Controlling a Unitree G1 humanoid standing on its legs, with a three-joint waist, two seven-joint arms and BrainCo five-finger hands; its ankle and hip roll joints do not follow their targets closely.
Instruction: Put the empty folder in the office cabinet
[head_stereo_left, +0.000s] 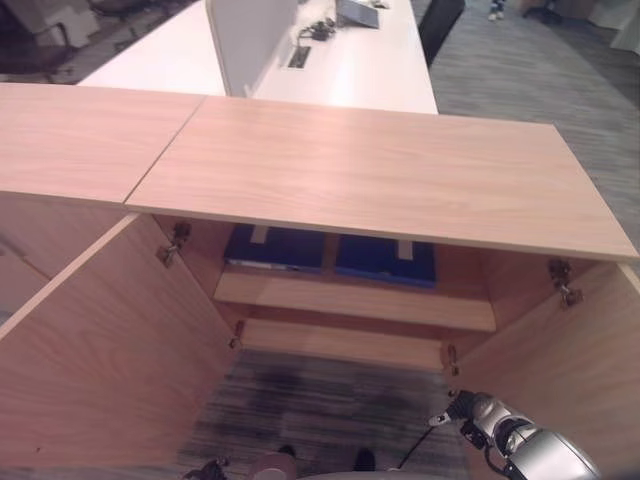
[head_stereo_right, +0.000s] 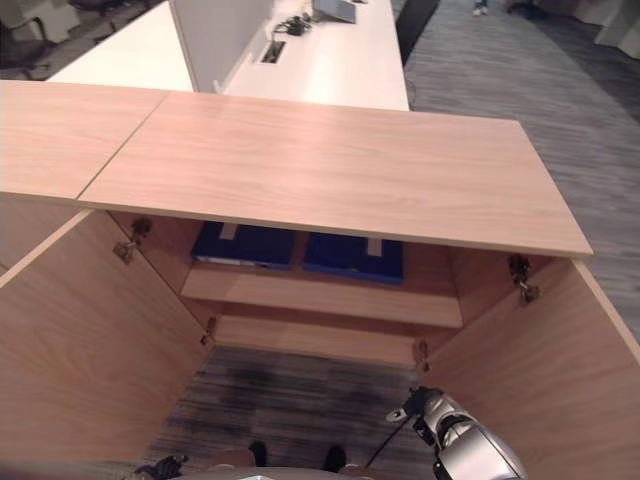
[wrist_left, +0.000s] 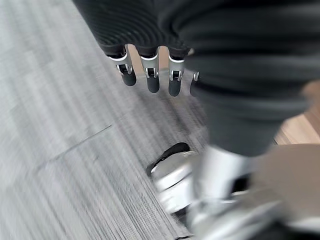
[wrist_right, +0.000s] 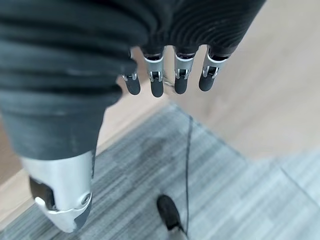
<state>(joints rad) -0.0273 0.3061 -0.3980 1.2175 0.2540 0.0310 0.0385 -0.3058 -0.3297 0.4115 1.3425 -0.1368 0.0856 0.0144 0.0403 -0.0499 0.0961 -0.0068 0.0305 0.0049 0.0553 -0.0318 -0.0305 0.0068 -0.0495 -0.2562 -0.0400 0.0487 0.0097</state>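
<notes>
Two dark blue folders (head_stereo_left: 276, 247) (head_stereo_left: 386, 259) lie flat, side by side, on the upper shelf (head_stereo_left: 350, 300) inside the cabinet (head_stereo_left: 380, 175), at about 12 o'clock from the robot and partly hidden under the cabinet's wooden top. Which of them is the empty one cannot be told. Neither hand touches them.

The right hand (wrist_right: 167, 75) hangs low at about 5 o'clock, near the inner face of the open right door (head_stereo_left: 565, 360). Its wrist view shows the fingers (wrist_right: 156, 82) straight and relaxed in a row, holding nothing, with grey carpet (wrist_right: 225, 185) and the door's wood past them. In the eye views that arm comes in at the lower right corner, the hand itself small and hard to read.

The left hand (wrist_left: 150, 70) shows in its own wrist view, fingers (wrist_left: 152, 80) loosely extended and apart from anything, over the carpet.

The eye views add what the wrist views lack: the left door (head_stereo_left: 95, 350) swung open at 9 o'clock, a lower shelf (head_stereo_left: 345, 345) beneath the folders, and a white desk (head_stereo_left: 370, 70) with a divider panel (head_stereo_left: 245, 40) beyond the cabinet at 12 o'clock.
</notes>
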